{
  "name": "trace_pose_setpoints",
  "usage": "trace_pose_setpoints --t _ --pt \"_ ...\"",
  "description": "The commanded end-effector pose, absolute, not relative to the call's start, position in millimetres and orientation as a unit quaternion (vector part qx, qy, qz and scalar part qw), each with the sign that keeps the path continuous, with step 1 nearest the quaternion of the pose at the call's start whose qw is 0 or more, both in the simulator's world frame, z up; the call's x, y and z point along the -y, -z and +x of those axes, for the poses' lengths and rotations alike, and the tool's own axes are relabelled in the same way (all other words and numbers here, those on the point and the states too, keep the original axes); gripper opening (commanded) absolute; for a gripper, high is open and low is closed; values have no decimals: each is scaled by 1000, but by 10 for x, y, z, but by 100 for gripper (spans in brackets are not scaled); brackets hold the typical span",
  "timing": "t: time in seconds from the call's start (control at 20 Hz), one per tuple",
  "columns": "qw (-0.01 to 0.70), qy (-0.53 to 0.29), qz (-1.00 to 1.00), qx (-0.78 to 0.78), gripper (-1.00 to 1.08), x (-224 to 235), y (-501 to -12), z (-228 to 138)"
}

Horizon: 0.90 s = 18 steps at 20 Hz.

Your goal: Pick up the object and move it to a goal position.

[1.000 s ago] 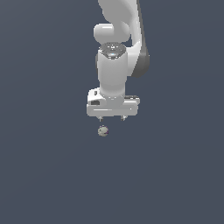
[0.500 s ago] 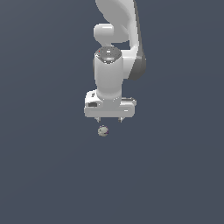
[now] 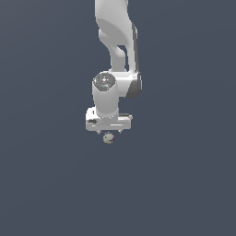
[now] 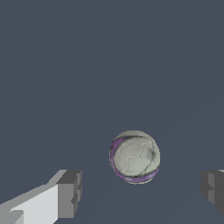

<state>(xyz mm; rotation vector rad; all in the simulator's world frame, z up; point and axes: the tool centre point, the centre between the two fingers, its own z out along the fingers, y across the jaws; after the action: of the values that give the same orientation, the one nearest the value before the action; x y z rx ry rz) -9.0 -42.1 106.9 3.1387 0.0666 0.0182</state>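
Progress was slight: nothing had been grasped. The ball [image 3: 108, 138] lay on the flat grey surface, directly under the gripper [image 3: 109, 132], and in the wrist view the ball [image 4: 134, 156] sat between the two dark fingertips [image 4: 70, 194], clear of both, somewhat nearer one than the other. The jaws were spread wide, released, with open gaps on either side of the ball and no contact that could be seen. In the exterior view the white gripper body stood low over the ball, nearly touching it by the look of it, though how far the tips were from the surface could not be told.

What remained, as a judgement, was almost everything: bringing the tips down around the ball, closing on it, lifting, and carrying it to the goal. No goal marker showed in either view, so where it had to go could not be told.

Nothing else stood near. The surface was bare grey, with no edges or corners in sight to place the ball by, and nothing lay between the fingertips and the ball. The ball's round, lumpy shape might have let it roll if one tip had met it first.
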Motion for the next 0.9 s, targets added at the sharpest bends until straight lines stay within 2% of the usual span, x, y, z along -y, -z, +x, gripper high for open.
trace_pose_setpoints --t 0.0,0.45,0.85 --pt "0 -2 1000 -24 100 472 -939 -136" --pt "0 0 1000 -24 100 497 -829 -163" --pt "0 0 1000 -25 100 501 -466 -178"
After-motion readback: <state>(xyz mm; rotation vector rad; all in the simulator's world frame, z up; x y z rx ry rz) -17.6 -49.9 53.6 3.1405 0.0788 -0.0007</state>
